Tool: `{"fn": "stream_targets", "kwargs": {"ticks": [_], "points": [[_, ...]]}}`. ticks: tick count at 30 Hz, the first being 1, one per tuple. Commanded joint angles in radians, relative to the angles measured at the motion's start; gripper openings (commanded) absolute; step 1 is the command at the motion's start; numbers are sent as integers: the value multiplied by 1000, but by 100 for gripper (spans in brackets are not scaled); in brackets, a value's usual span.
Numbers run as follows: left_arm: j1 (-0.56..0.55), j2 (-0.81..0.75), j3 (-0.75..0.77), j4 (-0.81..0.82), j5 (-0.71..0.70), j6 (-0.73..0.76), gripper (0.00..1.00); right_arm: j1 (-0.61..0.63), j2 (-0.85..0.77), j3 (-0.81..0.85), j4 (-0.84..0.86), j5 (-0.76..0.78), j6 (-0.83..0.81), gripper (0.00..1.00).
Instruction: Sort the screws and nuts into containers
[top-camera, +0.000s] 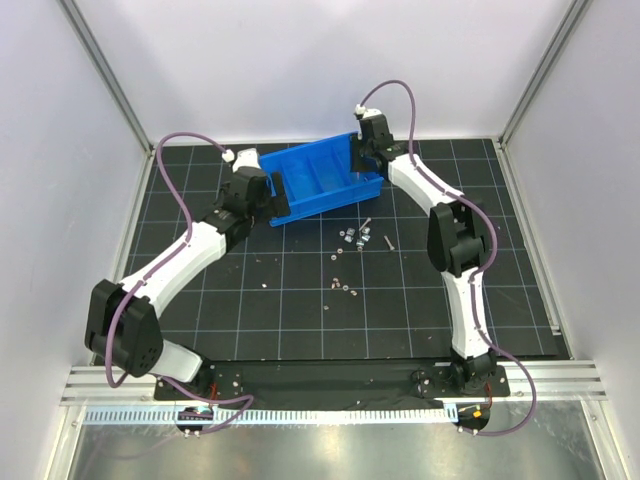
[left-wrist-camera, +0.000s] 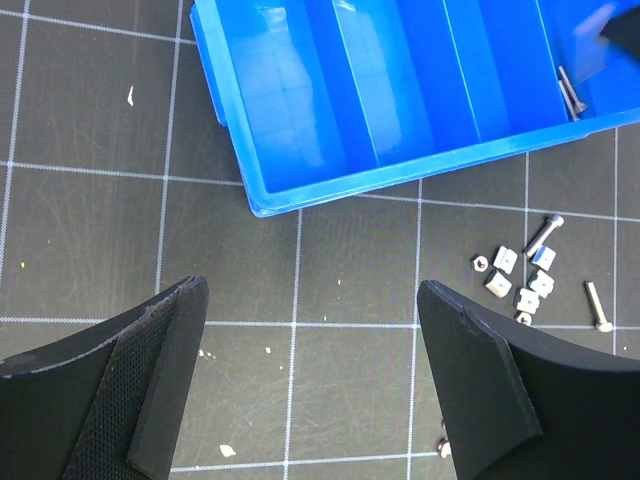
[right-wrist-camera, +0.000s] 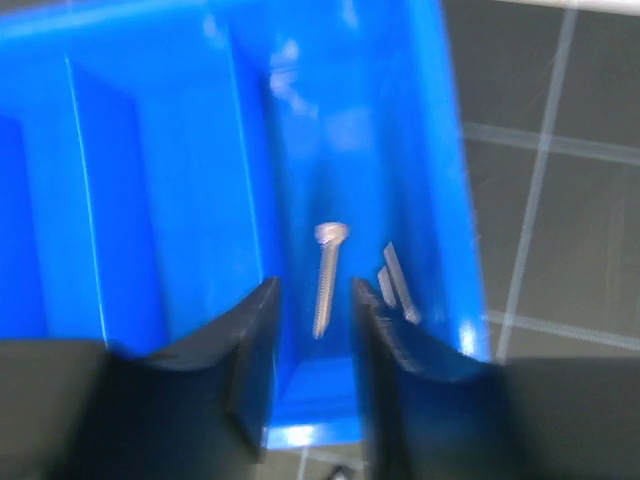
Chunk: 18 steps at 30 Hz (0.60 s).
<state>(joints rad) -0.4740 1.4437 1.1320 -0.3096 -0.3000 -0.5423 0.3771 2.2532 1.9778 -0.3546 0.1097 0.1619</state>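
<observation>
**Top view.** A blue tray (top-camera: 310, 185) with four compartments lies tilted at the far middle of a black gridded tabletop (top-camera: 300, 320). The right tool (top-camera: 366, 152) hangs over the tray's right end compartment. The left tool (top-camera: 266, 197) sits just beside the tray's left end. Loose screws (top-camera: 365, 227) and nuts (top-camera: 348, 238) lie in a small heap on the tabletop near the tray's front wall. The heap is at about 6 o'clock from the right tool and 4 o'clock from the left tool. The right tool looks slightly nearer.

**Left wrist view.** The left tool's fingers (left-wrist-camera: 165, 370) stand wide apart and hold nothing. The heap lies at 2 o'clock from them. One loose screw there runs from 1 to 7 o'clock, and another runs nearly 12 to 6. More than one screw lies inside the tray's far right compartment.

**Right wrist view.** This view is blurred. The right tool's fingers (right-wrist-camera: 255, 350) stand a narrow gap apart. A screw lies lengthwise in the end compartment below, head at 12 o'clock and tip towards the gap. It seems free of the fingers, though the blur leaves this uncertain. More screws rest at 3 o'clock against the tray wall. The next pick is likely from the heap.
</observation>
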Motion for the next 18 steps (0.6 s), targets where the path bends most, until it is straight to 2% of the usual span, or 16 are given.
{"fn": "stream_targets", "kwargs": {"ticks": [1, 4, 6, 9, 13, 18], "points": [[9, -37, 6, 32, -8, 8, 90, 13, -50, 90, -56, -73, -21, 49], [11, -42, 9, 24, -8, 10, 90, 14, -130, 61, -92, -65, 4, 71], [11, -45, 9, 21, -19, 2, 90, 14, -181, 20, -106, -44, 25, 75], [11, -46, 8, 12, -24, -8, 90, 13, -311, -135, -92, 14, 83, 76], [11, -60, -1, 7, -14, -21, 90, 14, -476, -441, -37, 96, 168, 74], [9, -77, -15, 10, 4, -31, 90, 14, -535, -628, -38, 165, 182, 73]]}}
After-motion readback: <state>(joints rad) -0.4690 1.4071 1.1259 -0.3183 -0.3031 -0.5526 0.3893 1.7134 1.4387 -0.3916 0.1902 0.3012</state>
